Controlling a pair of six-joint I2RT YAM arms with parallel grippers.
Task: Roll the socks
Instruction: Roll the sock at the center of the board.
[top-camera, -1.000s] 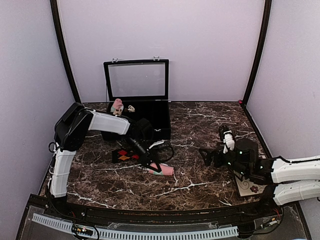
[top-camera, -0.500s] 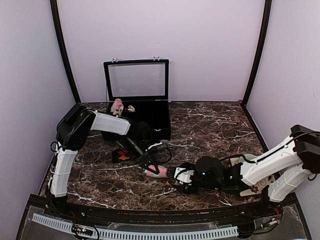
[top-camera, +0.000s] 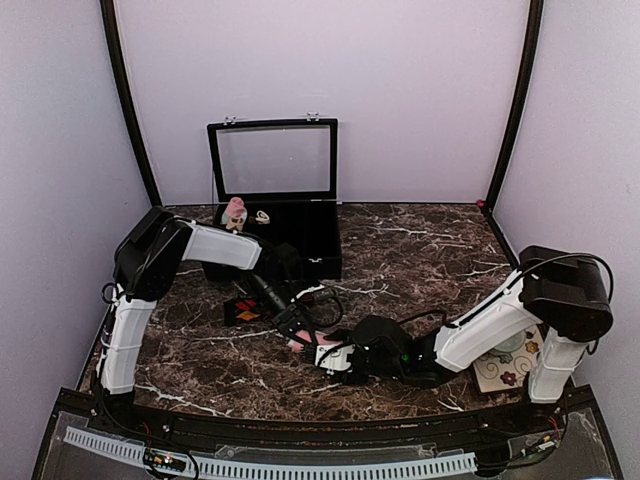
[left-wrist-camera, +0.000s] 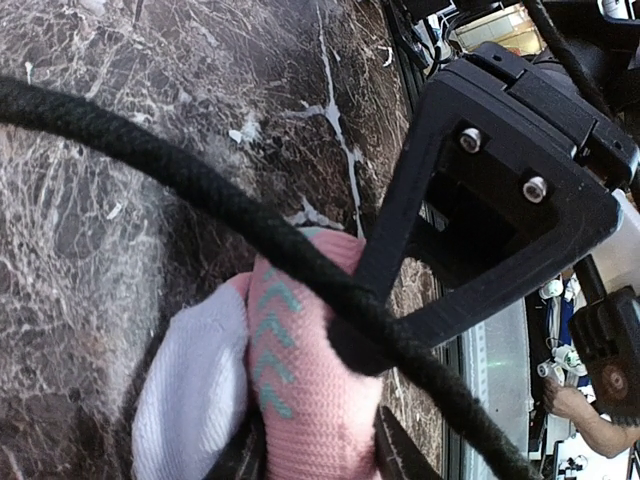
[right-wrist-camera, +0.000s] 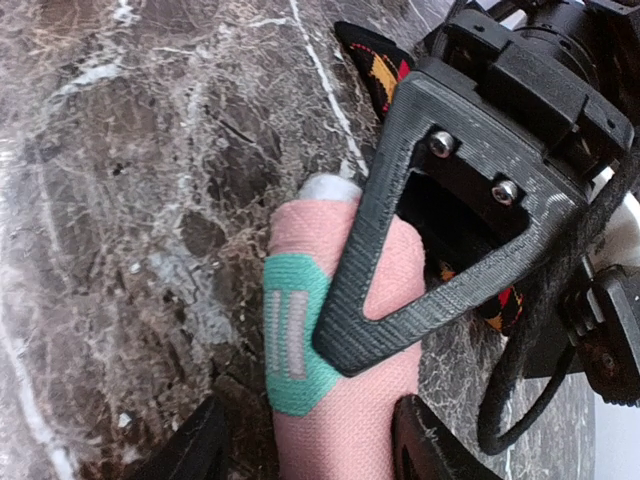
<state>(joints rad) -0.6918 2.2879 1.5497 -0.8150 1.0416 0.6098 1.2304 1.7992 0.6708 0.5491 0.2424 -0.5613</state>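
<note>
Two grippers meet at the pink sock (right-wrist-camera: 335, 430), which lies on the marble table (top-camera: 420, 250) near its front edge. The left gripper (top-camera: 298, 332) clamps the sock; the right gripper (top-camera: 333, 357) straddles it with fingers spread. A black cable (left-wrist-camera: 180, 180) crosses the left wrist view, hiding part of it. The black argyle sock (top-camera: 246, 311) lies flat just behind, before an open black case (top-camera: 300, 235).

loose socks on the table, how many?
2: pink sock front centre; black argyle sock just behind-left of it, partly covered. Others could be hidden.
</note>
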